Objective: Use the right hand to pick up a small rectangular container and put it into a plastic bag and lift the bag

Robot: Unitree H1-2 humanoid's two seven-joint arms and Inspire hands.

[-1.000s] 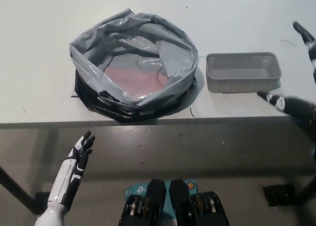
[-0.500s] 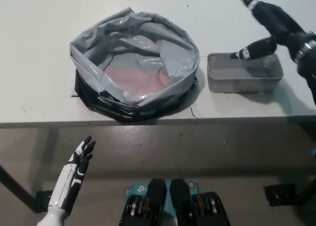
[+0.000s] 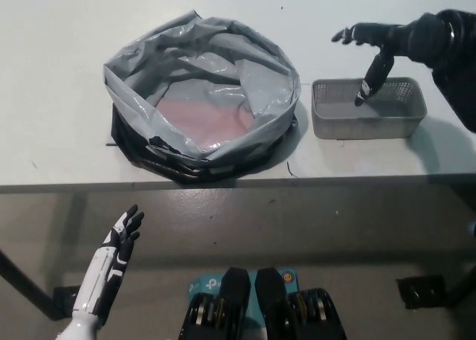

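Observation:
A small grey rectangular mesh container (image 3: 369, 109) sits on the white table, right of the bag. The grey plastic bag (image 3: 201, 87) lines a black round holder, its mouth wide open with a pinkish bottom showing. My black right hand (image 3: 387, 46) hovers over the container's far edge, open, fingers spread, one finger reaching down into the basket. My white left hand (image 3: 119, 243) rests open below the table edge at lower left.
The white table (image 3: 59, 94) ends at a front edge (image 3: 238, 182) with grey floor below. Bare tabletop lies left of the bag and behind both objects.
My right hand swung from the table's right edge up over the container and now lowers toward it. The left hand has barely moved.

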